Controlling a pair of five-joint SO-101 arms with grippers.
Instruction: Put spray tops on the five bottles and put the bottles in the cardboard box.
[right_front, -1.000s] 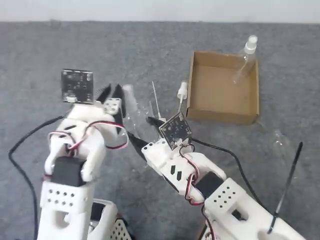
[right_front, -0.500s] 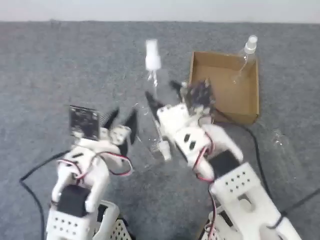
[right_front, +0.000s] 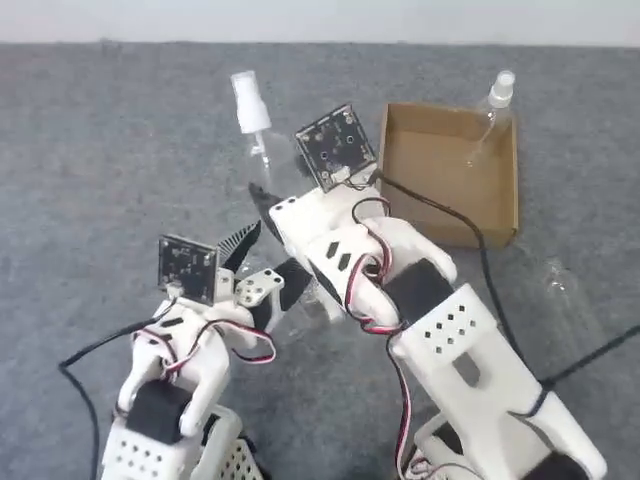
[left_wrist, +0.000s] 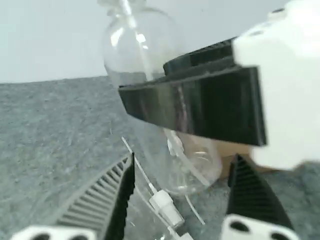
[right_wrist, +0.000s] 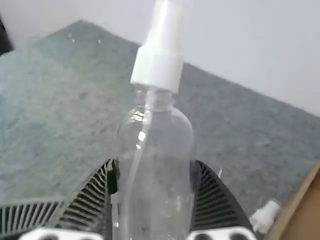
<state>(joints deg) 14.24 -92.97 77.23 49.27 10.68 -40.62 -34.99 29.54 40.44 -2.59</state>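
Counting progress: one capped bottle boxed, a second capped and in grasp.

The cardboard box (right_front: 500, 238) holds the boxed bottle (right_front: 487, 125), leaning in a far corner with its top on. The right pincer (right_wrist: 155, 170) is clamped on the held bottle (right_front: 268, 158), with its spray top (right_front: 248, 100) fitted, raised above the worktop (right_front: 120, 120) near the box and not yet inside. The left pincer (left_wrist: 184, 170) gapes, gripping nothing, near that bottle's base. Judged: three bottles are left to do. The high view supplies the box contents and a lying bottle (right_front: 562, 285) beyond the box. The left wrist view supplies a loose spray top (left_wrist: 167, 210) on the worktop.
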